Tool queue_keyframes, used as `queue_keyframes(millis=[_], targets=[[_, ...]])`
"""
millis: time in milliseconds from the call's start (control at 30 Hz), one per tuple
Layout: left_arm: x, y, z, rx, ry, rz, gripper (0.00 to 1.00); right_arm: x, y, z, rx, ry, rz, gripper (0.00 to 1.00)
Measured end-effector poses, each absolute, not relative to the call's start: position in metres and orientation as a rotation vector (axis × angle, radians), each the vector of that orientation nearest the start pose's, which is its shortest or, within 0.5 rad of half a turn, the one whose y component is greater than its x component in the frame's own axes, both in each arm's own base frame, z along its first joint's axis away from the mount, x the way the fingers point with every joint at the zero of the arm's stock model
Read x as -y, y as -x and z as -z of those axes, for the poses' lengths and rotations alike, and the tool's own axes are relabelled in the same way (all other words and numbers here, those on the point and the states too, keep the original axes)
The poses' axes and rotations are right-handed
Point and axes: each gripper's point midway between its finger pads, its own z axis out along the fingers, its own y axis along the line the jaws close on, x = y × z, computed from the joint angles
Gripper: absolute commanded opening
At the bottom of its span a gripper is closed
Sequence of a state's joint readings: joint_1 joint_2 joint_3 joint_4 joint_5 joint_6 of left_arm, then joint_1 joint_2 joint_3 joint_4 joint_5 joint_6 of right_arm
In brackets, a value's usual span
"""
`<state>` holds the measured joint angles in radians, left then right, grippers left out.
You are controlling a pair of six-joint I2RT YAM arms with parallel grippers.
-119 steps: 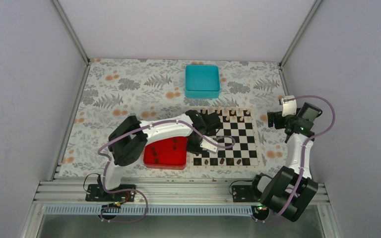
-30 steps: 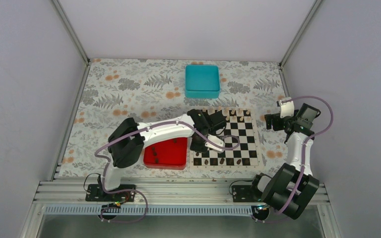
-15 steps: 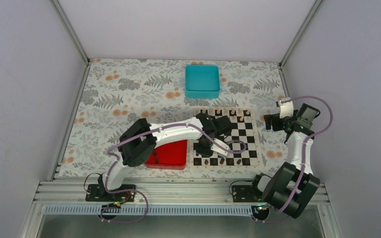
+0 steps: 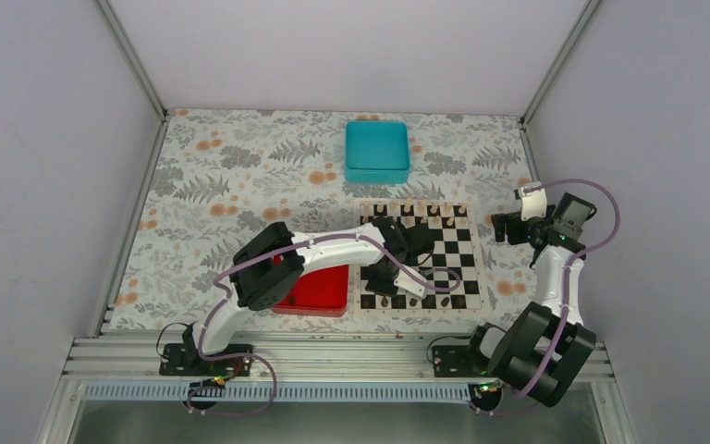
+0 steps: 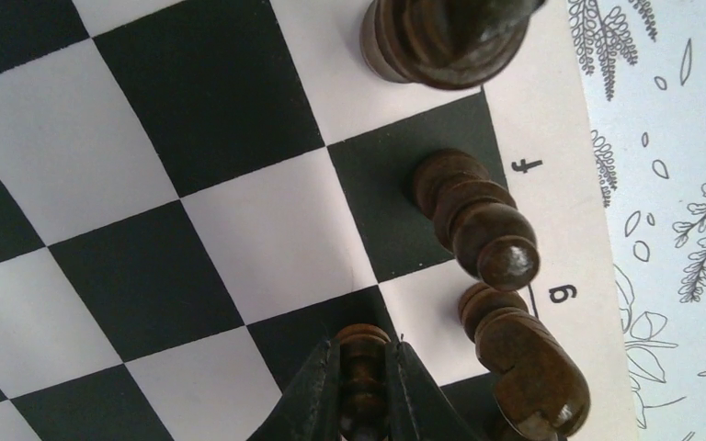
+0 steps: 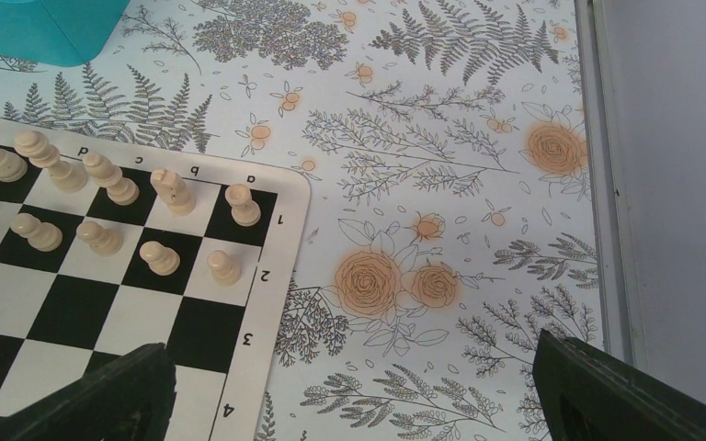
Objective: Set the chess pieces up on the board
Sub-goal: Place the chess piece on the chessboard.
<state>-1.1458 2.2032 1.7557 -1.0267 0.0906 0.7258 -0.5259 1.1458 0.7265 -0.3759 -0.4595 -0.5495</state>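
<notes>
The board (image 4: 453, 261) lies at centre right. My left gripper (image 4: 385, 279) is over its near left part. In the left wrist view it (image 5: 364, 372) is shut on a small dark pawn (image 5: 364, 344), held upright over a black square next to the edge row. Beside it dark chess pieces stand on that row: a bishop (image 5: 478, 220) at file f, a knight (image 5: 526, 360) at g, a larger piece (image 5: 446, 37) further along. More dark pieces (image 4: 413, 300) show on the near row. My right gripper (image 4: 508, 225) is open and empty off the board's far right corner.
Cream pieces (image 6: 101, 197) fill the board's two far rows. A red tray (image 4: 324, 289) sits left of the board, partly under my left arm. A teal box (image 4: 377, 151) stands behind the board. The enclosure wall rail (image 6: 611, 184) runs close on the right.
My left arm has moved a little right over the board's near left squares, and its elbow has followed. My right gripper shifted slightly left early on, then stayed still.
</notes>
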Motion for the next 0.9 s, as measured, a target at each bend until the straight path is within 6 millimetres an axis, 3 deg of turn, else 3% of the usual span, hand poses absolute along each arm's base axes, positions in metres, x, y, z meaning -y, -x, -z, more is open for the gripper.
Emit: queue_keyframes(millis=[900], targets=[[0.4093,-0.1713,-0.0245,1.903,2.585,-0.157,0.1,0.0933,-0.3136,-0.1457,-2.255,0.243,0.013,1.0]])
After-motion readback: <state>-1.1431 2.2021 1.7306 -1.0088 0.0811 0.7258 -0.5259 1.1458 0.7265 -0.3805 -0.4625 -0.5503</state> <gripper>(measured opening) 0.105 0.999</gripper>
